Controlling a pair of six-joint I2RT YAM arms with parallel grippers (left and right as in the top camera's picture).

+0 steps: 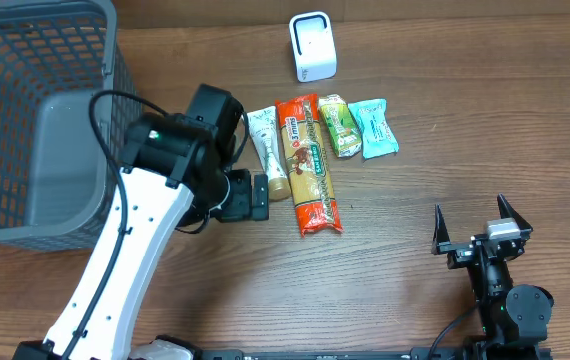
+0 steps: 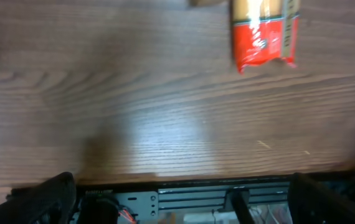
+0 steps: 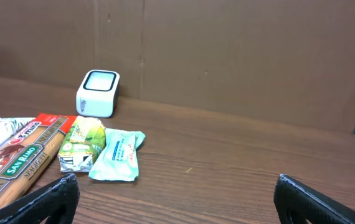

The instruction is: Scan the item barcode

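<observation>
Black fingers (image 2: 47, 199) of the left gripper (image 2: 180, 183) fill the near corners of the left wrist view. They are spread wide, with the table's near edge and a metal rail with cables between them. The fingers of the right gripper (image 1: 470, 218) are also apart and empty, at the near right, well apart from the goods.

Item location: four packages lie in a row mid-table, on the near side of the white box-shaped barcode scanner (image 1: 312, 47). From left they are a white tube-shaped pouch (image 1: 265, 135), a long red-and-orange spaghetti packet (image 1: 310, 165), a green snack packet (image 1: 340, 125) and a pale teal wrapped packet (image 1: 375, 128). A grey plastic mesh basket (image 1: 25, 110) stands at the far left.

Step in hand, as judged: approach and pick. The left gripper sits just left of the spaghetti packet's near half, so that is the likely item.

1. Centre the fingers across the packet's narrow width.
2. Descend until both fingers straddle it, then close.
3. Avoid catching the pouch, which lies just beside it.

The barcode is not visible. Expect to turn the packet toward the scanner window.
</observation>
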